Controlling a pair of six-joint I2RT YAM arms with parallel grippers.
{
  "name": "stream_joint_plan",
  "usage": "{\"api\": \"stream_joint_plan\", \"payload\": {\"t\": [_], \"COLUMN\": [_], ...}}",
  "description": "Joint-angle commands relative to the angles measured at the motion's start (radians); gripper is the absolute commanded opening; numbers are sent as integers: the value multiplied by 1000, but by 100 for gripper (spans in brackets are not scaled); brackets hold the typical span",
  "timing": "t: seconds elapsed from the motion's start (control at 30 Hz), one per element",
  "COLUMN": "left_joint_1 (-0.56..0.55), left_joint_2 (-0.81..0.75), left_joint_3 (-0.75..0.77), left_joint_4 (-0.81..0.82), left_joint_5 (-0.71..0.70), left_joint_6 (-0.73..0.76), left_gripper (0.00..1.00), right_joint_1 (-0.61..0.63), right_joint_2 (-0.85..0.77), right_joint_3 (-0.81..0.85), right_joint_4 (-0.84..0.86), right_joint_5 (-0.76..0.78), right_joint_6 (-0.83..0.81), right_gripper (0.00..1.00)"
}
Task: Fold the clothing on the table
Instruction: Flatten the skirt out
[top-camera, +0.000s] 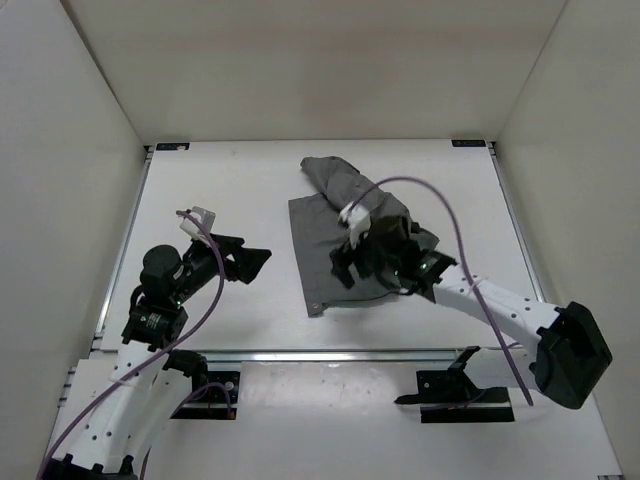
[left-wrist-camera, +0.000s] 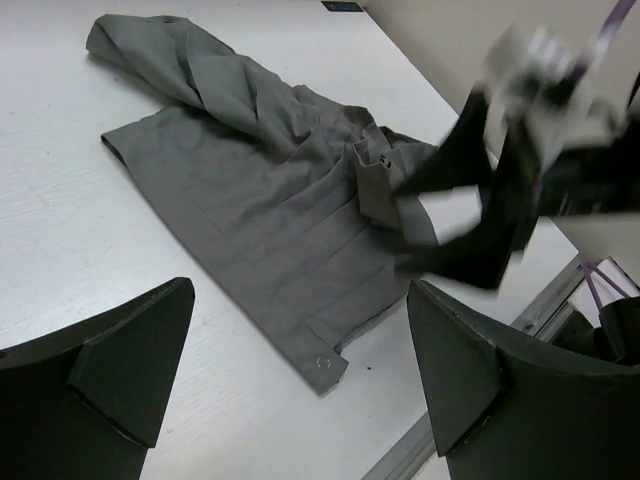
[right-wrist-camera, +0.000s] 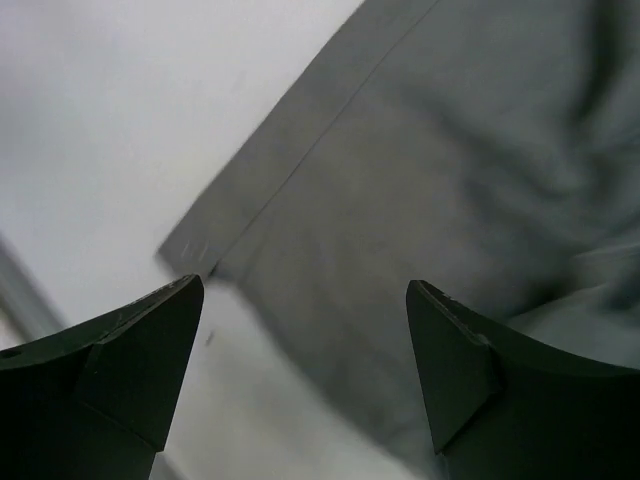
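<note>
The grey garment lies on the white table, right of the table's middle, with nothing lifting it. The right gripper hangs low over the garment's near part. Its jaws are spread and nothing is between them, and the wrist view looks down on a straight hemmed edge and a corner. That placement reads as lining up to pinch that corner for a fold. The left gripper sits just off the garment's left edge over bare table, jaws also spread wide and empty. It faces the cloth as if waiting to take the matching edge.

The garment is mid-grey, soft and creased. Its near part lies fairly flat, with a small round snap at the near-left corner. The far part is bunched into a rumpled ridge running toward the table's far side.
</note>
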Motion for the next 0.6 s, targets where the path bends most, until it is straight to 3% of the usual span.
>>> {"api": "stream_joint_plan", "payload": {"t": [0.0, 0.13, 0.3, 0.37, 0.4, 0.43, 0.5, 0.53, 0.57], "left_joint_1": [0, 20, 29, 34, 33, 30, 33, 34, 33], "left_joint_2": [-28, -48, -3, -2, 7, 4, 6, 6, 6], "left_joint_3": [-23, -17, -58, -89, -101, -110, -114, -115, -114], "left_joint_4": [57, 166, 321, 367, 375, 377, 358, 346, 332], "left_joint_5": [21, 26, 64, 75, 72, 64, 46, 26, 20], "left_joint_6": [-2, -48, -95, -122, -131, -131, -116, -100, -91], "left_gripper": [99, 99, 99, 82, 64, 55, 57, 70, 72], "right_joint_1": [94, 172, 243, 255, 264, 264, 258, 258, 261], "right_joint_2": [-10, -5, 112, 187, 204, 233, 285, 296, 319], "right_joint_3": [-131, -303, -291, -263, -249, -242, -217, -218, -200], "right_joint_4": [105, 336, 445, 458, 467, 482, 485, 493, 491], "right_joint_5": [-48, -70, -74, -74, -76, -83, -99, -109, -105], "right_joint_6": [-5, -20, -138, -148, -152, -170, -178, -181, -183], "right_gripper": [79, 82, 82, 82, 82, 82, 81, 81, 80]}}
